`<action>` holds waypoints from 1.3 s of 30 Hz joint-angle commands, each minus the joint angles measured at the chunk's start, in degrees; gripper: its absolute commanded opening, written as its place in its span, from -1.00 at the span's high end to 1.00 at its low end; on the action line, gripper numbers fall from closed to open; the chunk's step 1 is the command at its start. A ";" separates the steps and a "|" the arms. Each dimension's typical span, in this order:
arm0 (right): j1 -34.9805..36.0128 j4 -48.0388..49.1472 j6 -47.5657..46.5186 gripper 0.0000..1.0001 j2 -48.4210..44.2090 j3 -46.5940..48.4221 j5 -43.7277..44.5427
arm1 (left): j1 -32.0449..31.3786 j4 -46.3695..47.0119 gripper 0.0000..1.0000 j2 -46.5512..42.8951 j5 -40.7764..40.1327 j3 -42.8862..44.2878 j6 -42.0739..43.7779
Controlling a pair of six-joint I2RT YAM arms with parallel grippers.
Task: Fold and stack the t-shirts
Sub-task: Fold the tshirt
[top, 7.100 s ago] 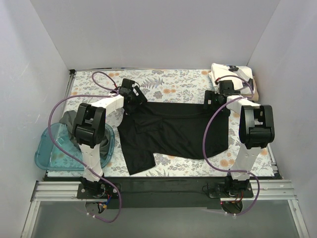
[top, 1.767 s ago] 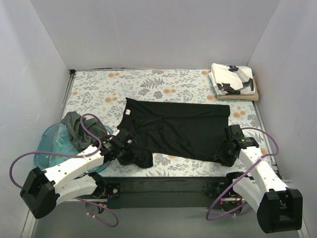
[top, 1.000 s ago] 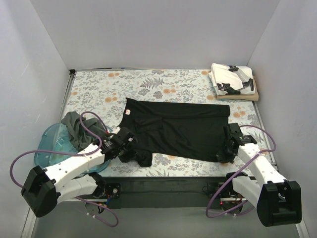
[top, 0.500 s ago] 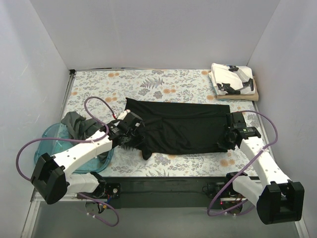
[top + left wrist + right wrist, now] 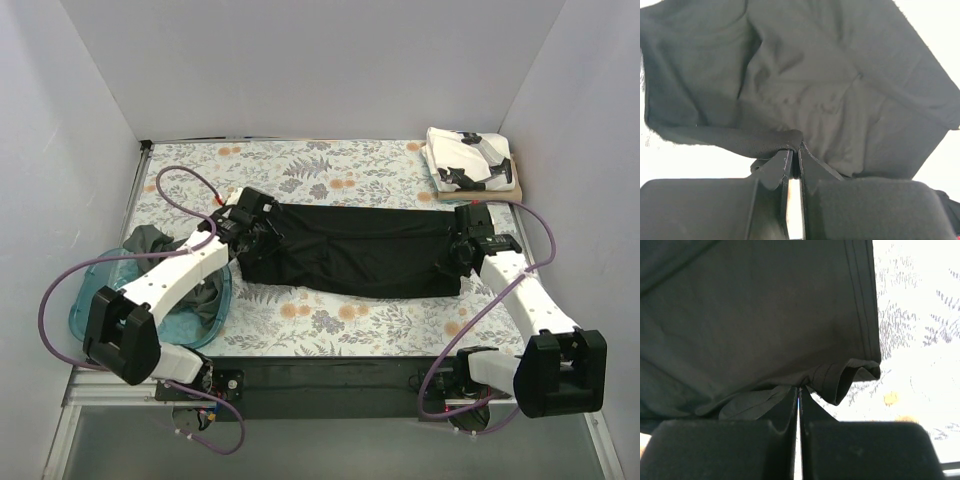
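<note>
The black t-shirt [image 5: 350, 255] lies across the middle of the floral table as a long band, its near edge doubled over toward the back. My left gripper [image 5: 258, 232] is shut on the shirt's left end, cloth [image 5: 760, 142] pinched at the fingertips [image 5: 782, 160]. At the right end my right gripper [image 5: 462, 250] is shut on the hem [image 5: 840, 380]. A white printed t-shirt [image 5: 470, 160] lies folded on a tan t-shirt [image 5: 495, 196] at the back right corner. The grey-green t-shirt [image 5: 150, 245] is bunched in the tub at left.
A translucent blue plastic tub [image 5: 100, 310] stands at the near left, partly under my left arm. White walls close in the table on three sides. A black rail [image 5: 330, 375] runs along the near edge.
Both grippers have carried the black shirt's near edge away from the front toward the back, doubling it over itself. The shirt has become a narrower band. Both arms stretch further out.
</note>
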 commanded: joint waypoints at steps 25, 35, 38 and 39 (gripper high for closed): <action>-5.26 14.49 0.66 0.97 21.45 11.17 4.92 | 9.03 6.12 1.00 27.75 1.65 20.89 8.01; -5.26 16.43 -1.89 -0.16 26.03 14.08 7.74 | 9.91 6.93 -0.40 35.94 1.82 28.80 11.97; -5.00 16.43 -2.06 -0.91 22.96 11.97 7.30 | 9.83 9.12 -0.64 31.73 5.16 24.34 12.06; -4.91 16.43 -2.50 -0.97 20.77 10.57 6.87 | 9.82 10.08 -0.67 30.07 6.56 22.23 11.71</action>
